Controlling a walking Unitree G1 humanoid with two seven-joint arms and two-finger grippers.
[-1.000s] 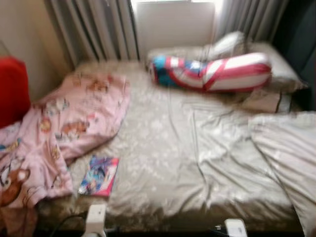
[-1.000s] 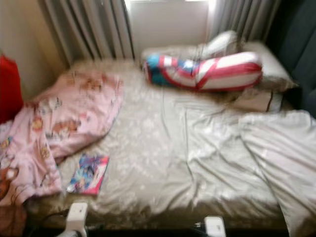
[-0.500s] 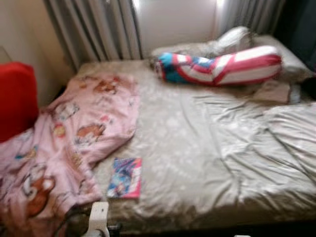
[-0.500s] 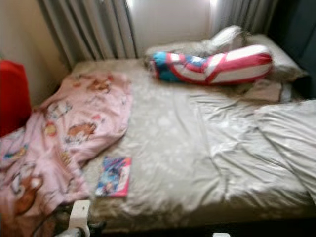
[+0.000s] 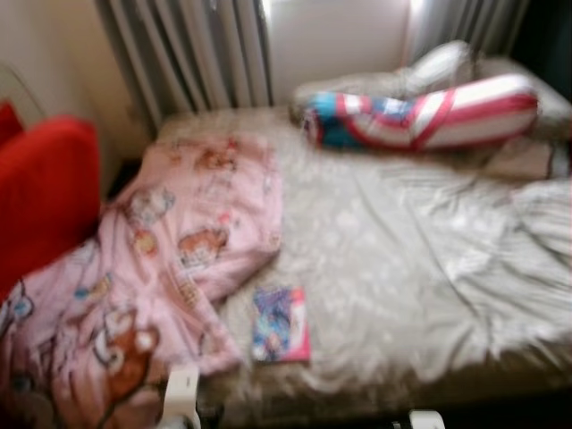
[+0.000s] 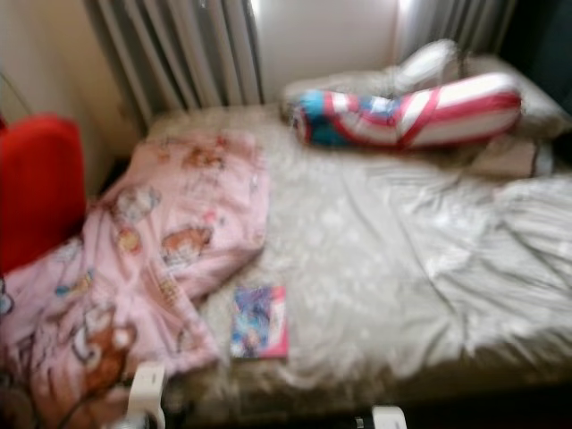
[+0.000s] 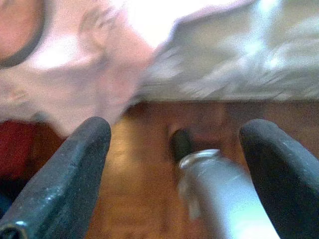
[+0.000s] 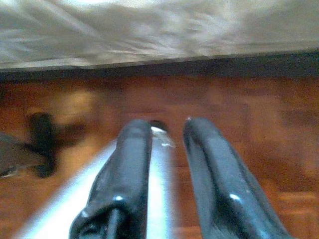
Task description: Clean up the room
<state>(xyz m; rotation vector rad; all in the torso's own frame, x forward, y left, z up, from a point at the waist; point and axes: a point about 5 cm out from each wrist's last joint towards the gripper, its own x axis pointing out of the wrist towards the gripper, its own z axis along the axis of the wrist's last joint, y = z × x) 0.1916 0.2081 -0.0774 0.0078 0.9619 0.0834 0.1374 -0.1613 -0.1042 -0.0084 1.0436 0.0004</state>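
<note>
Bed in grey rumpled sheets takes up most of the head views, blurred. Pink cartoon blanket is bunched on its left side and spills over the edge, likely thrown off, so it needs straightening. Striped bolster pillow lies across the head end by the curtains. Small colourful book lies flat near the foot edge, just beside the blanket, probably first pickup. Left gripper hangs low over wood floor, fingers wide apart, empty. Right gripper fingers nearly together, holding nothing.
</note>
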